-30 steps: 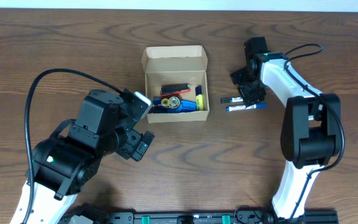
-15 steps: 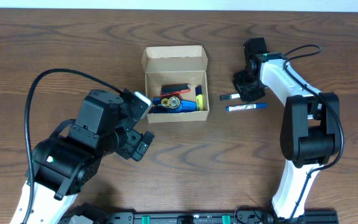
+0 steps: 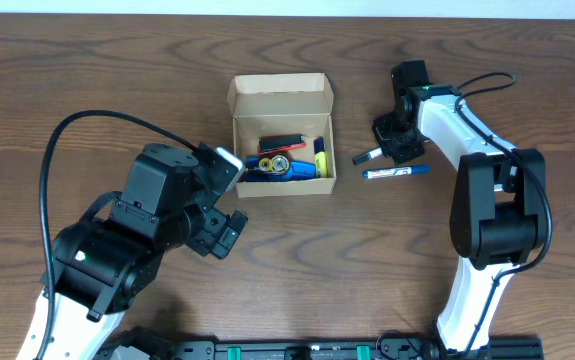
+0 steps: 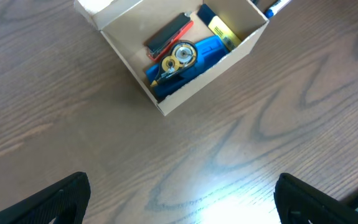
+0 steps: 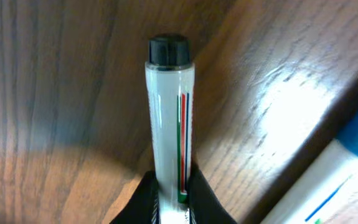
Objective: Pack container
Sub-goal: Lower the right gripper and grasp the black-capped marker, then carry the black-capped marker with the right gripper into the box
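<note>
The container [image 3: 279,88] is a small tan cardboard box, open, at the table's middle back; the left wrist view shows it too, the container [image 4: 198,79] seen from the near side. Inside lie a red-and-black item [image 3: 280,141], a blue tool [image 3: 292,168] and a yellow piece [image 3: 320,157]. My right gripper [image 3: 395,146] is shut on a white marker with a black cap [image 5: 169,118], just right of the box. The marker's [image 3: 365,156] cap points toward the box. My left gripper [image 4: 182,199] hangs wide open above bare wood, nearer than the box.
A second white marker with a blue cap [image 3: 395,172] lies on the table just in front of the held one; it shows as the blue-capped marker [image 5: 347,162] at the right wrist view's edge. A black cable [image 3: 77,130] loops over the left arm.
My right gripper has closed on the black-capped marker, and the marker has tilted slightly. The left arm and the box are where they were.
</note>
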